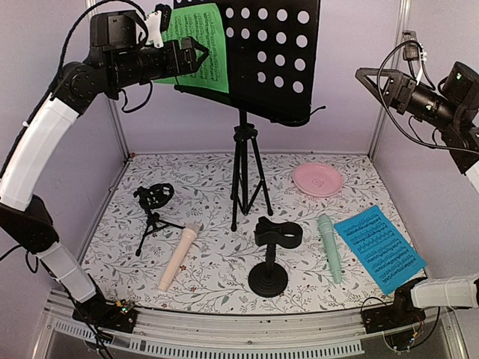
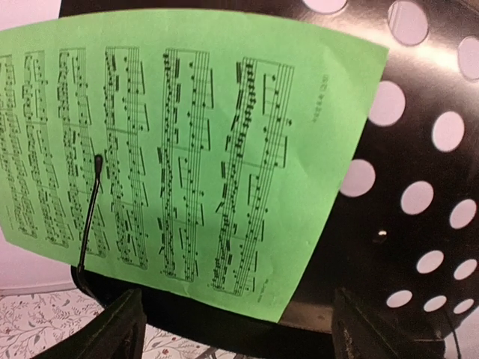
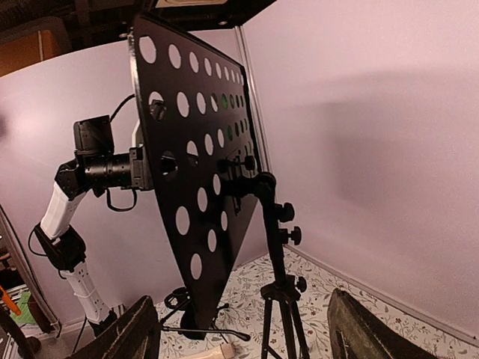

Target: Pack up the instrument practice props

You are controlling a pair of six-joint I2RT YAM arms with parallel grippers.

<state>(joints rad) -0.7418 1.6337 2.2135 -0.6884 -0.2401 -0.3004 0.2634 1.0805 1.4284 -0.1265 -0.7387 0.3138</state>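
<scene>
The black perforated music stand (image 1: 262,52) stands on its tripod at mid-table, with the green sheet-music page (image 1: 200,41) on its desk. My left gripper (image 1: 196,58) is raised in front of the page, open and empty. In the left wrist view the page (image 2: 187,149) fills the frame above the open fingers (image 2: 112,333). My right gripper (image 1: 373,78) is open and empty, raised at the right behind the stand (image 3: 194,149). The blue page (image 1: 380,247), mint microphone (image 1: 330,247), beige microphone (image 1: 179,256), tripod mic holder (image 1: 153,206) and round-base mic holder (image 1: 273,247) rest on the table.
A round pink plate (image 1: 317,179) lies at the back right of the floral table. Lilac walls close in the back and both sides. The stand's tripod legs (image 1: 247,187) spread at the middle.
</scene>
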